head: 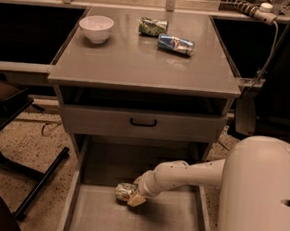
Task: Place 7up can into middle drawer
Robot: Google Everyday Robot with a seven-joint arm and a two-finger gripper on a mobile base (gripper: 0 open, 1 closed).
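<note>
The 7up can (125, 191), a small silvery-white drink can with green markings, is lying on its side down on the pale floor of the middle drawer (92, 219), the wide grey metal drawer standing pulled out beneath the gripper. The step in hand is looking like the release. To do it well, the robot should be letting go only with the can's weight fully on the floor. It should be easing off gently so the round body is not being nudged into rolling left, away from the gripper, toward the drawer's side wall. The retreat should be going up and back to the right, keeping under the grey drawer front with its black handle (143, 122), which is sitting above and beyond the gripper.

The can is touching the two-finger gripper (137, 198) on its left side, right at the tip. Whether the gripper is clamping the can or loosening around it I cannot tell. The white arm (185, 174) is reaching in from the right, sloping down to the gripper.
</note>
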